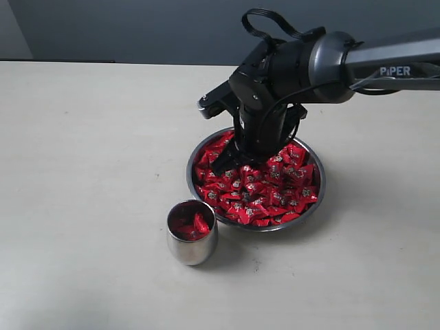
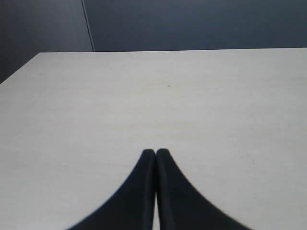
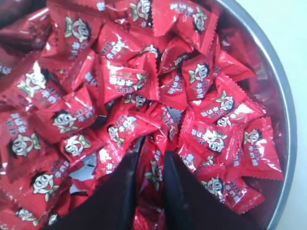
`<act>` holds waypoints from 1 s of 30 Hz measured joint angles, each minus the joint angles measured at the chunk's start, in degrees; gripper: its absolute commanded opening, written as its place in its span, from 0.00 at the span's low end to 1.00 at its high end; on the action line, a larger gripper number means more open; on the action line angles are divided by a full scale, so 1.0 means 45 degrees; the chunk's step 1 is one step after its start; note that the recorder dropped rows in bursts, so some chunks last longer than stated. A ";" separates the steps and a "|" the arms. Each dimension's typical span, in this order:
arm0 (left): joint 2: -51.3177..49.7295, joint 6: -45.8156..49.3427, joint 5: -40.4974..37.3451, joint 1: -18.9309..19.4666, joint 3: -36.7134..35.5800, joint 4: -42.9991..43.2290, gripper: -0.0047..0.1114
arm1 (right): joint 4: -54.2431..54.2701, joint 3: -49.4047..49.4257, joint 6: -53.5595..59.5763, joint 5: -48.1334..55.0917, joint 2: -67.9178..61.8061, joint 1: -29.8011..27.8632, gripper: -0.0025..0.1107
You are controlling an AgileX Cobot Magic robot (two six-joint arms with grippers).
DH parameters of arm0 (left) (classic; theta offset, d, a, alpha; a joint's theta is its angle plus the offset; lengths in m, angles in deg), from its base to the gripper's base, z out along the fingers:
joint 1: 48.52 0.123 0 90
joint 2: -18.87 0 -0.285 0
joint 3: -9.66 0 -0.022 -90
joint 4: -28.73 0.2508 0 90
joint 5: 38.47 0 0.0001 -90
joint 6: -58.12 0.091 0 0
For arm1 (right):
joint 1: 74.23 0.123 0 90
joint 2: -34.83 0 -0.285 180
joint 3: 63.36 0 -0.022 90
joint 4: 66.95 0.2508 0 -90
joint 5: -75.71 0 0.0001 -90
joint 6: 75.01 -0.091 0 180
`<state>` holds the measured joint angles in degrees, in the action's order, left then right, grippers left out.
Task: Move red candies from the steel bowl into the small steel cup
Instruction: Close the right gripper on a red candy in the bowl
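The right gripper [image 3: 152,154] stood in the steel bowl [image 3: 287,115], pinching one of the red candies [image 3: 120,76]. The small steel cup [image 1: 190,254] sat just beside the bowl on its left-arm side. The closed left gripper [image 2: 155,152] hung over bare bench.

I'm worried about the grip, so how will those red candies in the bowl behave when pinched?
The red candies have glossy wrappers, so they will probably slip between the jaws. They look small and light, and lie loosely heaped in the steel bowl, so neighbours may shift or get dragged along.
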<state>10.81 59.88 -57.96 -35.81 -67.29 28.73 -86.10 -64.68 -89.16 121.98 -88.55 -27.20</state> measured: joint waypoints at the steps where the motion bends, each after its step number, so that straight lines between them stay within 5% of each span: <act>1: 0.0000 0.0000 0.0000 0.0000 0.0000 0.0000 0.04 | 0.0000 0.0000 0.0000 0.0004 -0.0060 0.0000 0.16; 22: 0.0000 0.0000 0.0000 0.0000 0.0000 0.0000 0.04 | -0.0109 0.0000 0.0000 -0.0435 -0.0661 0.0000 0.16; 27: 0.0000 0.0000 0.0000 0.0000 0.0000 0.0000 0.04 | -0.0058 0.0000 0.0031 -0.0567 -0.0661 0.0000 0.32; 30: 0.0000 0.0000 0.0000 0.0000 0.0000 0.0000 0.04 | -0.0058 0.0000 0.0050 -0.0623 -0.0661 0.0000 0.32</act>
<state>10.81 59.88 -57.96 -35.81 -67.29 28.73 -86.36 -64.68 -88.93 119.17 -91.53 -27.20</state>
